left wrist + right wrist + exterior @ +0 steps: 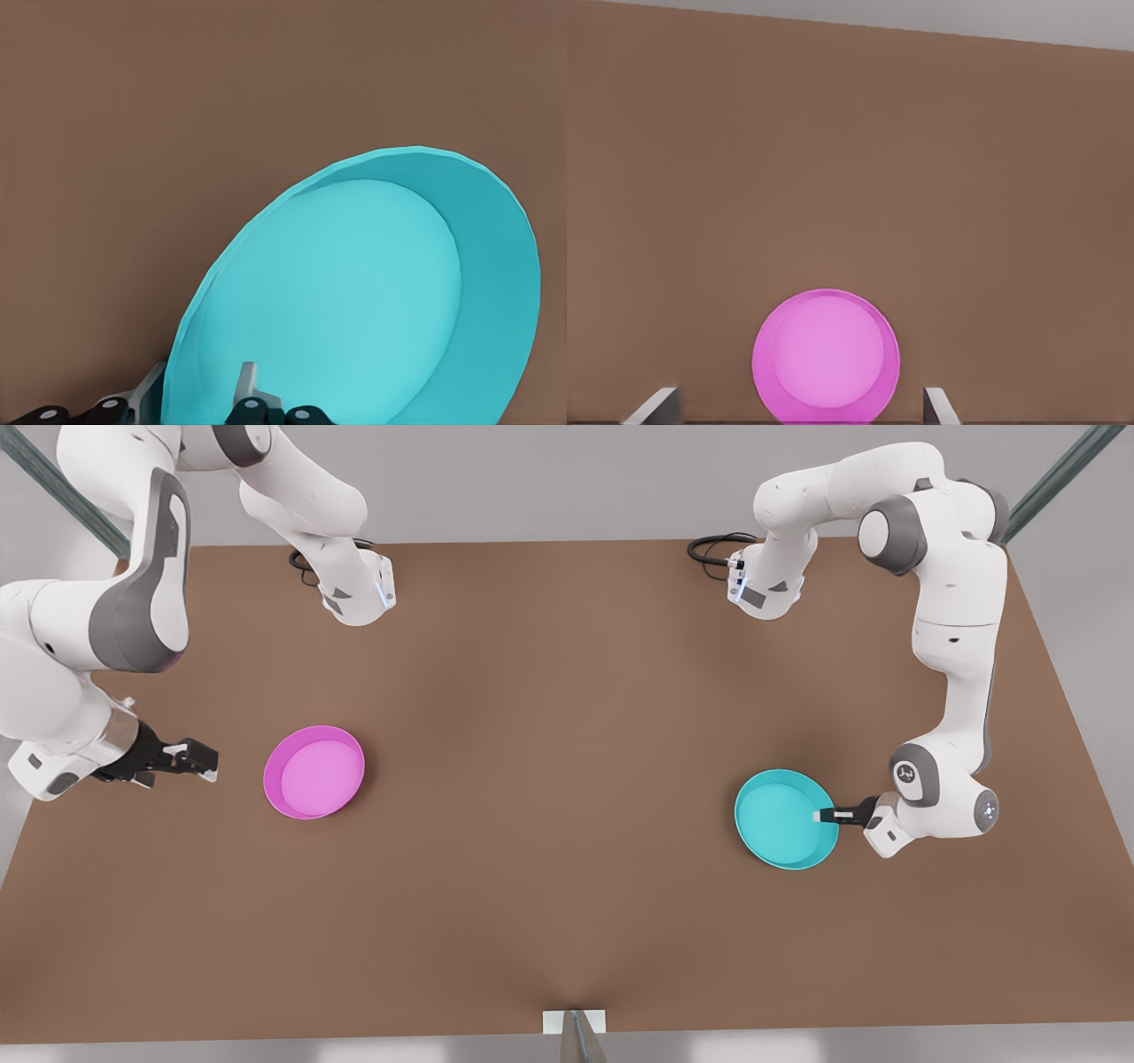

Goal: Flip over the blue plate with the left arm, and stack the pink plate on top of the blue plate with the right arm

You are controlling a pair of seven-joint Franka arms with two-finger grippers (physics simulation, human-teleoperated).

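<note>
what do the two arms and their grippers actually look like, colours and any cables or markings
Both arms have glossy white rounded shells with grey bands at the joints. The left gripper by the blue plate and the right gripper near the pink plate are small and black with pale two-finger tips. Black cables loop at each base. The left arm carries a round white logo and a small blue light.

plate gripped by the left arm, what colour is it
Turquoise-cyan: the round shallow plastic plate, clearest in the left wrist view.

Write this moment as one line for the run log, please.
left pincer: shut on blue plate rim | right pincer: open, beside pink plate, apart | plates: far apart on table
</note>
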